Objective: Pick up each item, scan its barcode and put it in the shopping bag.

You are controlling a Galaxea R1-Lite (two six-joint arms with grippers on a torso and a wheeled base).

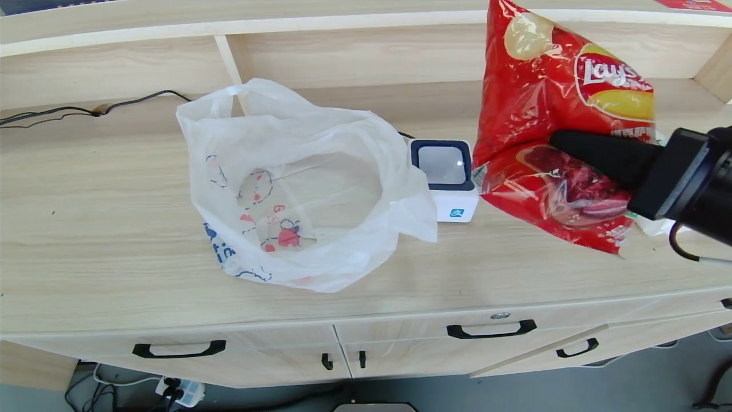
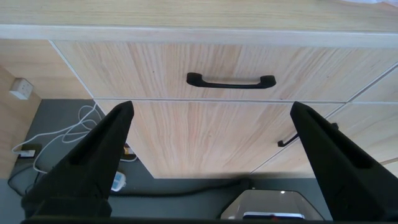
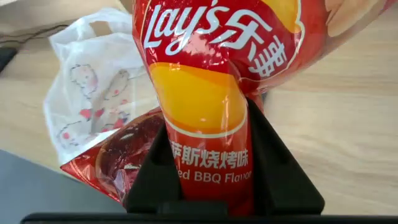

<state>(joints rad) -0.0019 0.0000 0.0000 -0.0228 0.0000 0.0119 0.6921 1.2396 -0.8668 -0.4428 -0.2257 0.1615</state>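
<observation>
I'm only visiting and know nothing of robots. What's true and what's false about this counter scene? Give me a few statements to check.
1. The right gripper is shut on the red crisp packet. True.
2. The packet lies inside the white plastic shopping bag. False: it is held in the air, outside it.
3. The white scanner box with a dark blue top stands between bag and packet. True.
4. The left gripper holds a bottle. False: it is open, empty, before a wooden drawer front.

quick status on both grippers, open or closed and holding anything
left gripper: open, holding nothing
right gripper: closed on the chip bag
</observation>
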